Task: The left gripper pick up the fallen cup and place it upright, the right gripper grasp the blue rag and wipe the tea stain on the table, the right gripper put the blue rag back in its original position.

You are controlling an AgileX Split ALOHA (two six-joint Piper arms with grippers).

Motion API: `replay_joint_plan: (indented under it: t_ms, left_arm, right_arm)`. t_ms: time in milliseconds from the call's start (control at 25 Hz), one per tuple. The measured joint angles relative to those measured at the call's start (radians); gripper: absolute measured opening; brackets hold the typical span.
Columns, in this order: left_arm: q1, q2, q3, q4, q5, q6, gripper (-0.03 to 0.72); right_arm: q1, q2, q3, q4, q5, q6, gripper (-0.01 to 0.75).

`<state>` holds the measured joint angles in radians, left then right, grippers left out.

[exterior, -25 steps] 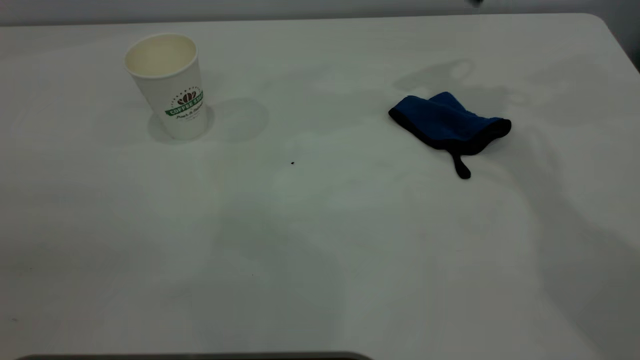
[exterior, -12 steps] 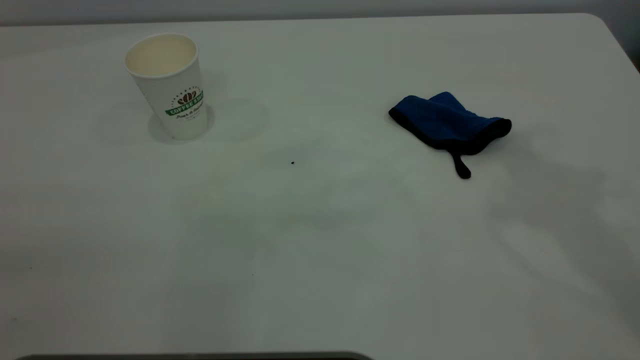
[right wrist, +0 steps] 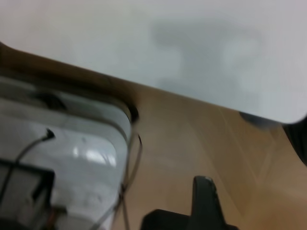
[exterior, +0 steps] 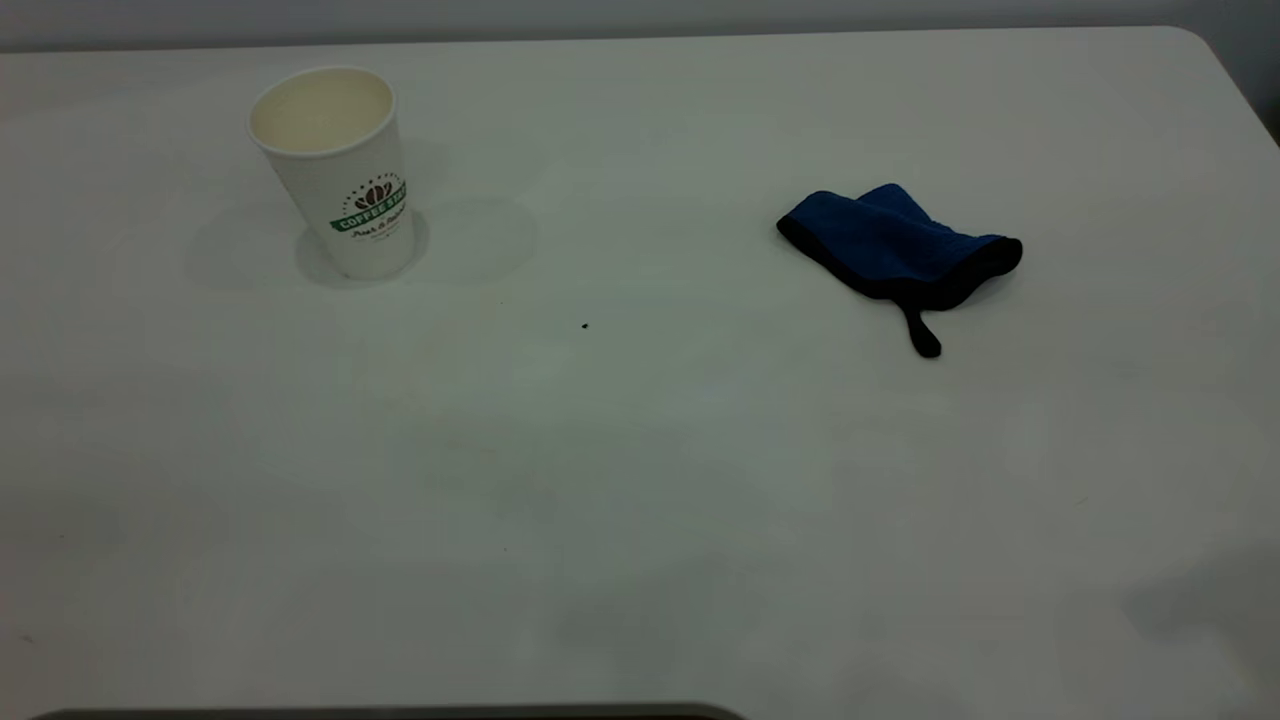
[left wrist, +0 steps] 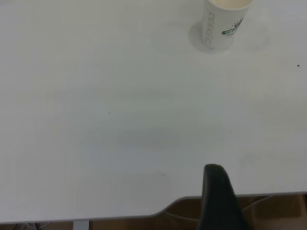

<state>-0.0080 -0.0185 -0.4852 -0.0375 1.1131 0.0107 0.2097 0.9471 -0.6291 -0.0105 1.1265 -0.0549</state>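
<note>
The white cup (exterior: pixel 345 175) with the green COFFEE banner stands upright at the back left of the table (exterior: pixel 640 450). It also shows far off in the left wrist view, where the cup (left wrist: pixel 225 24) is cut by the frame edge. The blue rag (exterior: pixel 895 245) lies crumpled at the back right, its black loop tab pointing to the front. No tea stain shows in any view. Neither gripper is in the exterior view. A black part of my left gripper (left wrist: pixel 218 196) hangs over the table's edge. My right gripper (right wrist: pixel 206 201) is off the table, above the wooden floor.
A tiny dark speck (exterior: pixel 585 325) sits between cup and rag. The table's rounded corner (exterior: pixel 1195 40) is at the back right. In the right wrist view a grey frame with cables (right wrist: pixel 62 158) stands on the floor (right wrist: pixel 201 143) beside the table edge.
The arm shadows on the right half of the table have slid off toward the front right. A dark bit at the top edge is gone. Cup and rag have not moved.
</note>
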Motion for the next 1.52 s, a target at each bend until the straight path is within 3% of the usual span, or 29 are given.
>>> replay_joint_plan:
  t_ms: [320,640,1520]
  left_arm:
    - [0.000,0.000,0.000,0.000,0.000,0.000,0.481]
    - [0.000,0.000,0.000,0.000,0.000,0.000,0.481]
    - [0.000,0.000,0.000,0.000,0.000,0.002,0.481]
  right_arm:
    - [-0.021,-0.474,0.114,0.011,0.079,0.042,0.547]
    - [-0.104,-0.794,0.158,0.011,0.001,0.045,0.547]
    - [-0.113,-0.920,0.159,0.011,0.000,0.045,0.547]
